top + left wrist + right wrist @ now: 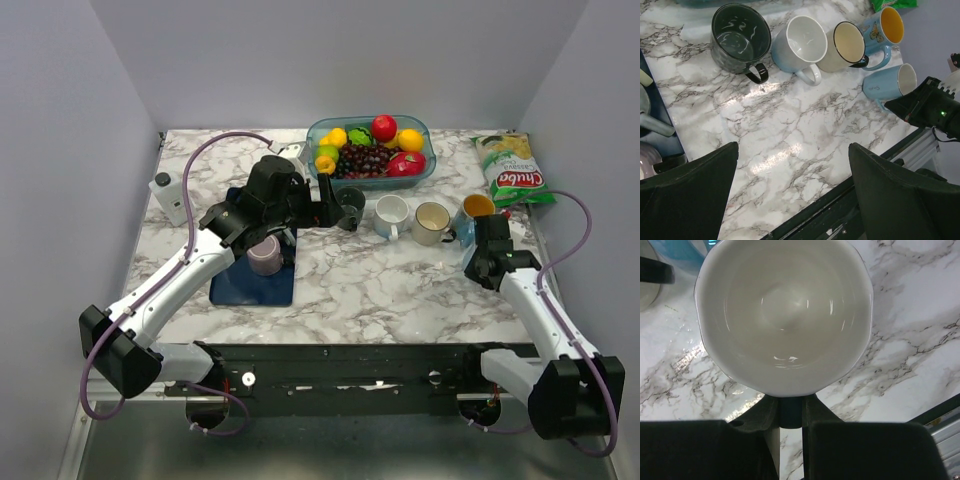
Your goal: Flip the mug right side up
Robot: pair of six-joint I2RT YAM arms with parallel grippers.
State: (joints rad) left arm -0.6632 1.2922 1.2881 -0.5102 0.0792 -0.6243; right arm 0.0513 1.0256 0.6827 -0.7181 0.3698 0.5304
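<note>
Right claw is clamped on the handle of the pale blue mug, about upright. Left claw gapes wide, holding nothing.

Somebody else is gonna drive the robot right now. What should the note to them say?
Left gripper: open, holding nothing, above bare table.
Right gripper: shut on the handle of the light blue mug.
Mug: about upright, mouth facing up, beside the butterfly mug at the end of the upright row. Can't tell if it touches the table.
Done: handle grabbed.
Left: set it down, let go.
</note>
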